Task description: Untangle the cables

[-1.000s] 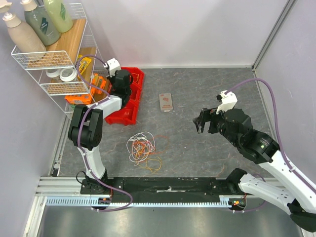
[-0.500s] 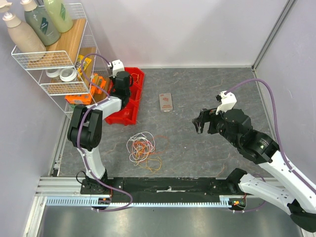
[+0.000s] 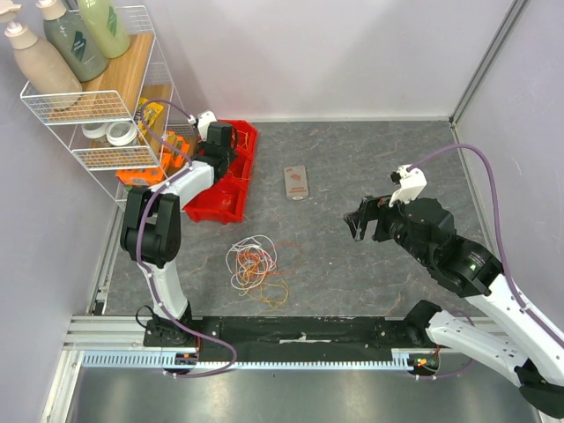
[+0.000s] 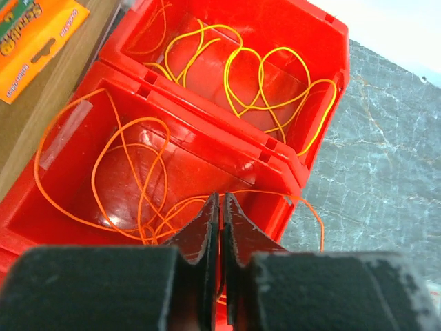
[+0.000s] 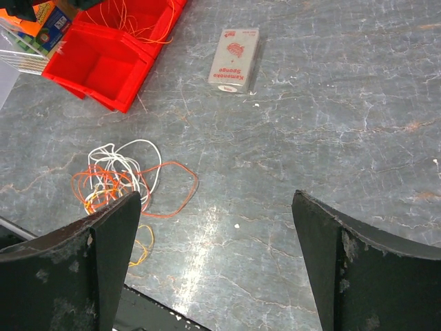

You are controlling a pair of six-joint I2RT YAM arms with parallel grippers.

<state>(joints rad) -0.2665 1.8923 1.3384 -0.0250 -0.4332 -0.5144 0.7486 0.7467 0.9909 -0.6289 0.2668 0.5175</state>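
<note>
A tangle of cables [image 3: 254,267], white, orange and pink-red, lies on the grey table in front of the left arm's base; it also shows in the right wrist view [image 5: 117,176]. My left gripper [image 3: 227,159] hangs over the red bins [image 3: 236,189]. In the left wrist view it [image 4: 221,196] is shut, with an orange cable [image 4: 103,145] running through its tips, coiling in the near bin and trailing over the rim. A yellow cable [image 4: 269,76] lies in the far bin. My right gripper [image 3: 357,220] is wide open and empty above the table [image 5: 215,195].
A flat sponge packet [image 3: 297,182] lies on the table mid-back, also in the right wrist view [image 5: 235,60]. A white wire rack [image 3: 97,106] with bottles, tape rolls and packets stands at the far left beside the bins. Walls close the back and right.
My left gripper has shifted a little down and right over the red bins. My right arm has drifted slightly; its gripper stays open.
</note>
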